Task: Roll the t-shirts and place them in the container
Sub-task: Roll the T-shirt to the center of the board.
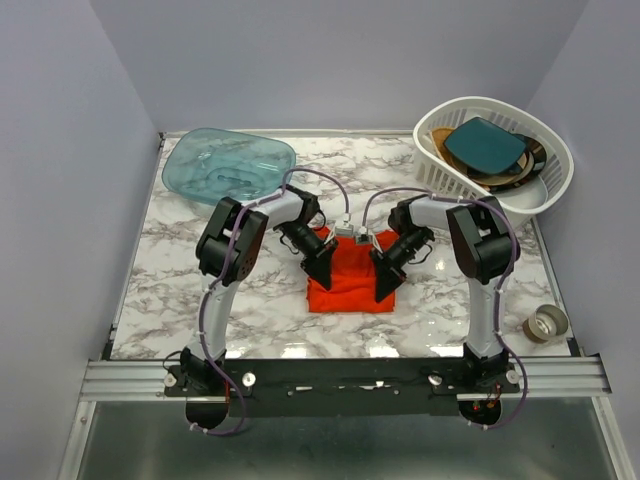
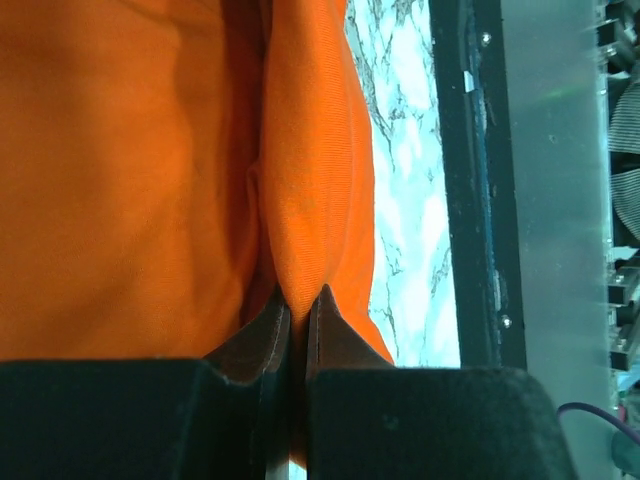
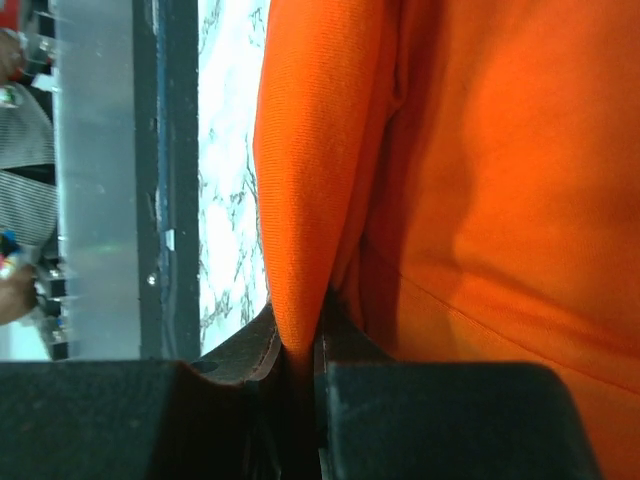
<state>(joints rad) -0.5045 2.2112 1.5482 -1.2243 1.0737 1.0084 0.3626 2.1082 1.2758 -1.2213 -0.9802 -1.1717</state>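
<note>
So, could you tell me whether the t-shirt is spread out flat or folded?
Folded: the t-shirt lies as a compact block, and the left gripper and right gripper each pinch a doubled ridge of it.

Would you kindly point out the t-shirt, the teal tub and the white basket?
t-shirt (image 1: 350,288): top external view, middle of the red-orange fabric.
teal tub (image 1: 222,168): top external view, its bare floor.
white basket (image 1: 545,195): top external view, its near outer wall.

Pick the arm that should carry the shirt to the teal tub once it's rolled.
Left, probably. The teal tub sits far left, on the left arm's side. Both the left gripper and right gripper pinch the t-shirt, so grip gives neither an edge.
</note>
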